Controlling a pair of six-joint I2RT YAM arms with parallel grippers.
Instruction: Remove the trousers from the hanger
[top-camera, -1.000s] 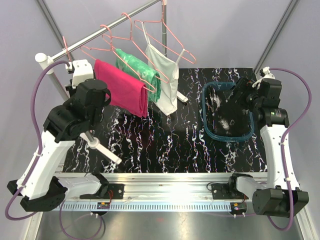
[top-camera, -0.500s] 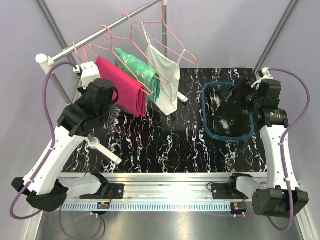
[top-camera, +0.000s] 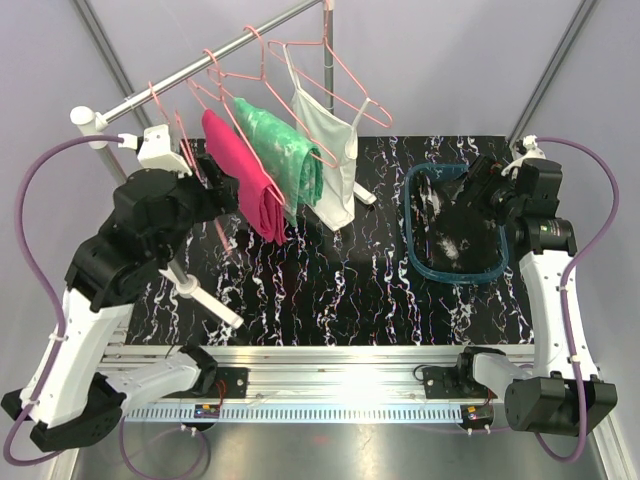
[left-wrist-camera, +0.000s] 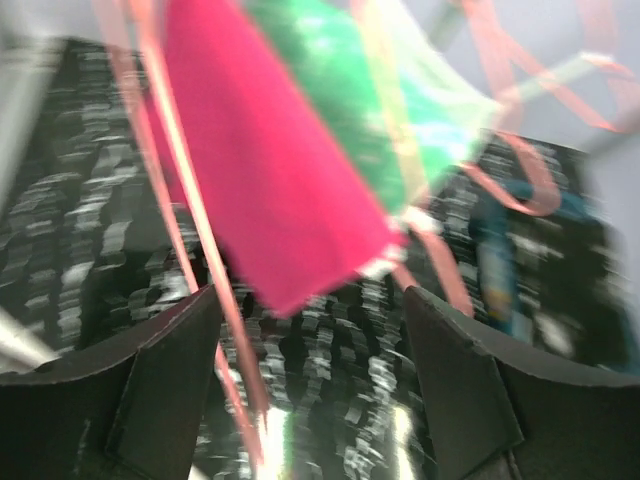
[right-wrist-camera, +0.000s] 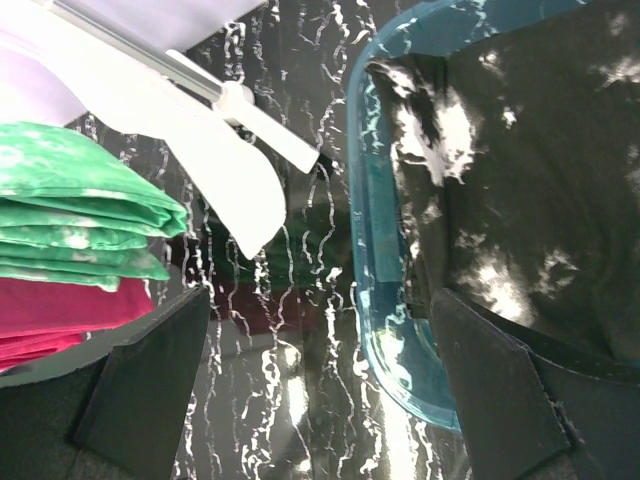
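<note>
The magenta-pink trousers (top-camera: 245, 185) hang folded over a pink wire hanger (top-camera: 190, 140) on the rail, with the green and white trousers (top-camera: 285, 155) on the hanger beside them. My left gripper (top-camera: 222, 188) is at the pink trousers' left edge, open. In the blurred left wrist view the pink trousers (left-wrist-camera: 270, 180) hang just beyond the left gripper (left-wrist-camera: 310, 295), and the hanger's wire (left-wrist-camera: 205, 290) passes close to the left finger, ungripped. The black speckled trousers (top-camera: 455, 225) lie in the teal bin (top-camera: 412, 240). My right gripper (top-camera: 478, 188) hovers open over the bin (right-wrist-camera: 375, 290), holding nothing.
A white tank top (top-camera: 335, 160) hangs on the rightmost hanger. The metal rail (top-camera: 200, 62) slopes up to the right, and its stand's white foot (top-camera: 205, 300) lies on the black marbled table (top-camera: 330, 300). Grey frame poles stand at both back corners.
My left gripper has gone from shut to open and has swung to the right. The pink trousers have swung and now hang narrower, more edge-on. The right arm has stayed still.
</note>
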